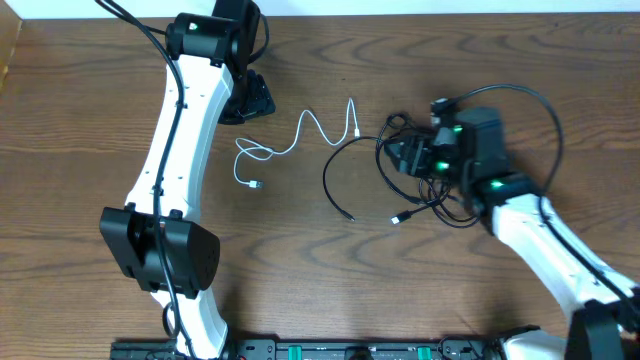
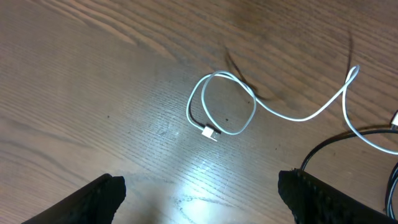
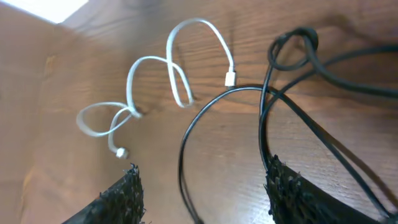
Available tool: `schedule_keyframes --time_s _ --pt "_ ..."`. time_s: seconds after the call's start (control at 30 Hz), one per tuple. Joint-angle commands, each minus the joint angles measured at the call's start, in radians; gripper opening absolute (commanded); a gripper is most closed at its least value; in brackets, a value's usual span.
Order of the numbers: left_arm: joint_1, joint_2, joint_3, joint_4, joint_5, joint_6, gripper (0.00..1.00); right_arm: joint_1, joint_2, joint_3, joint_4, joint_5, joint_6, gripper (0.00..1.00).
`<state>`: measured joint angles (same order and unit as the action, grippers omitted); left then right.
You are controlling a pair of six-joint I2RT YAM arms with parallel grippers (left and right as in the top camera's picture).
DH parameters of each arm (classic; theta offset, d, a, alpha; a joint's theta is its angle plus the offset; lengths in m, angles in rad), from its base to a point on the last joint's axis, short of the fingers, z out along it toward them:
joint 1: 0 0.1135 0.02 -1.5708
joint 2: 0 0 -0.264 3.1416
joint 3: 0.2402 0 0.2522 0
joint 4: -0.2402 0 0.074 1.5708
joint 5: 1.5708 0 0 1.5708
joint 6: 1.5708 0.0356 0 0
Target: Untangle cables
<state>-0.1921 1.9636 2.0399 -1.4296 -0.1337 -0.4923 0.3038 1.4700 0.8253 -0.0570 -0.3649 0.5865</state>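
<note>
White cable (image 2: 298,118) lies beside black cables (image 3: 205,103) that lie below the right gripper (image 3: 202,171)'s spread fingers; left gripper (image 2: 200,183) gapes empty.

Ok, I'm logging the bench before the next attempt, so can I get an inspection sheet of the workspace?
Surface: wooden table, brown grain.
Job's things: white cable loosely looped, lying beside the black one; black cable bunched and knotted near the right gripper.
Clutter: nothing seen.
Grippers: left gripper open, white cable ahead of it; right gripper open over black strands.
Cables: thick arm wires run along both arms.
Surroundings: dark rail at the front edge.
</note>
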Motion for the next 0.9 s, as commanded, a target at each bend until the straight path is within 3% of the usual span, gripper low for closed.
schedule_keyframes --time_s 0.0,0.17,0.57,0.7,0.83,0.87 --pt "0.002 -0.007 0.008 -0.004 -0.006 0.009 0.86 0.065 0.035 0.011 0.031 0.316 0.145 0.63" --pt "0.002 -0.007 0.008 -0.006 -0.006 0.009 0.86 0.110 0.113 0.011 0.072 0.514 0.333 0.65" --pt "0.002 -0.007 0.008 -0.006 -0.006 0.010 0.86 0.117 0.436 0.011 0.561 0.539 0.345 0.67" --pt "0.002 -0.007 0.008 -0.007 -0.006 0.010 0.86 0.116 0.497 0.011 0.690 0.527 0.344 0.47" --pt "0.002 -0.007 0.008 -0.014 -0.006 0.010 0.86 0.106 0.494 0.014 0.720 0.529 0.310 0.01" --pt "0.002 -0.007 0.008 -0.015 -0.006 0.010 0.86 0.099 0.491 0.014 0.724 0.509 0.305 0.01"
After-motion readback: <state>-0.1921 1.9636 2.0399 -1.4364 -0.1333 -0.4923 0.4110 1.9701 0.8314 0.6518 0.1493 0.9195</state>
